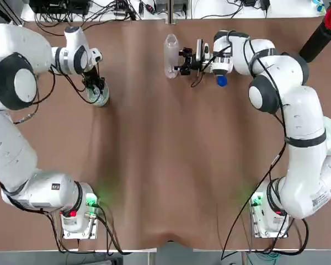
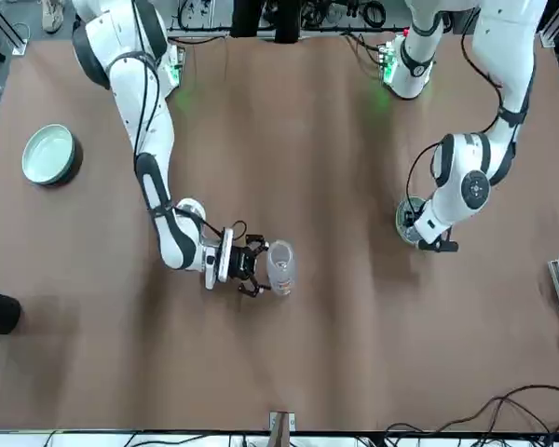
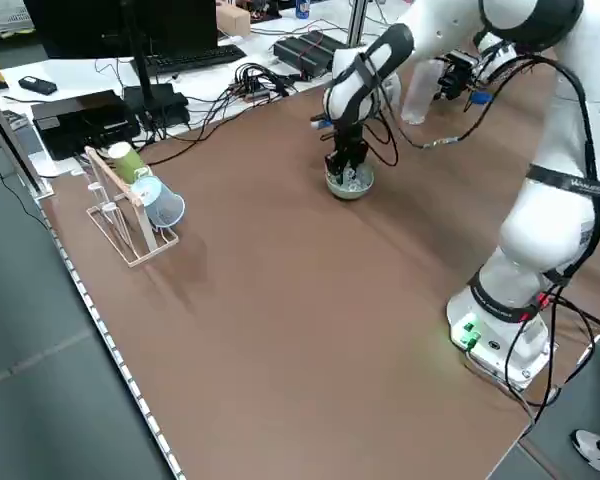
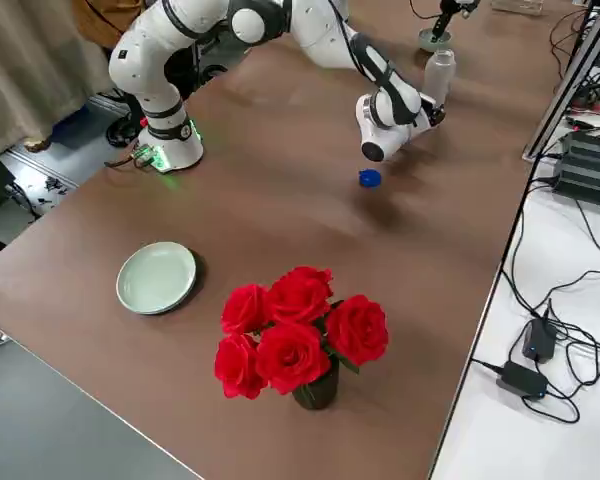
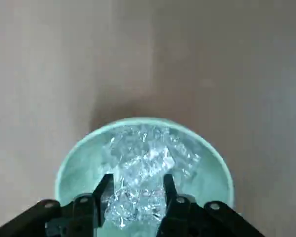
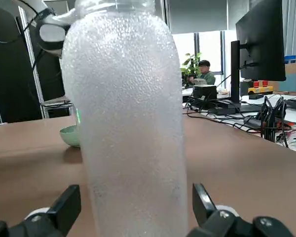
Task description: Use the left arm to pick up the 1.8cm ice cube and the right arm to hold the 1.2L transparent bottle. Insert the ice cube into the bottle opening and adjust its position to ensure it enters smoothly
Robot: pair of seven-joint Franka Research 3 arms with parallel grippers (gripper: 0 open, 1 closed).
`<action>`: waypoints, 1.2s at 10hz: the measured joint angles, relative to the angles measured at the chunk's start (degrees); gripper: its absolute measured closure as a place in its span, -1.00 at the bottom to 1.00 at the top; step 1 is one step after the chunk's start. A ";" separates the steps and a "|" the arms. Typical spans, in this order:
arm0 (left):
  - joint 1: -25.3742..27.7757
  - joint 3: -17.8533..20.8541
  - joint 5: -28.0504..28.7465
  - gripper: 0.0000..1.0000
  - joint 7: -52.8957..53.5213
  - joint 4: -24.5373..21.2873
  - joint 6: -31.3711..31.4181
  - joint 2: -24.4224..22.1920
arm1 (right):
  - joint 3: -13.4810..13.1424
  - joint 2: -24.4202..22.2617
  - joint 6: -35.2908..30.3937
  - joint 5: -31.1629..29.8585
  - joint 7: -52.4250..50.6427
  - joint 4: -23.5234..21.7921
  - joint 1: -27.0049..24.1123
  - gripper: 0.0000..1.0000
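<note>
A small pale green bowl point(image 5: 74, 158) near the table's far left holds several translucent ice cubes. My left gripper point(image 5: 136, 190) reaches down into the bowl point(image 1: 99, 96), its black fingers apart over the ice. The clear bottle point(image 1: 171, 55) stands upright at the far middle of the table. My right gripper point(image 1: 183, 61) lies level beside it, open. In the right wrist view the bottle point(image 6: 133, 123) fills the space between the two fingers point(image 6: 64, 207), with a thin gap on each side.
A blue cap point(image 1: 221, 81) lies under the right arm's wrist. A black cylinder with a red top point(image 1: 320, 36) stands at the far right. A pale green plate point(image 4: 156, 277) and a vase of red roses point(image 4: 300, 335) sit on the right side. A cup rack point(image 3: 130, 200) stands on the left edge.
</note>
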 joint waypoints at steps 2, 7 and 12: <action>0.22 0.01 0.00 0.09 0.00 0.08 -3.73 -4.02 | 0.00 0.00 0.01 0.04 -0.01 0.04 0.00 -1.00; 0.05 -2.03 0.00 0.09 -3.12 4.49 -15.42 -10.96 | 0.00 0.01 0.01 0.10 -0.02 0.07 0.00 -1.00; -0.32 -9.46 -0.37 0.09 -12.77 16.26 -22.11 -11.70 | 0.00 0.02 0.01 0.11 -0.03 0.11 0.01 -1.00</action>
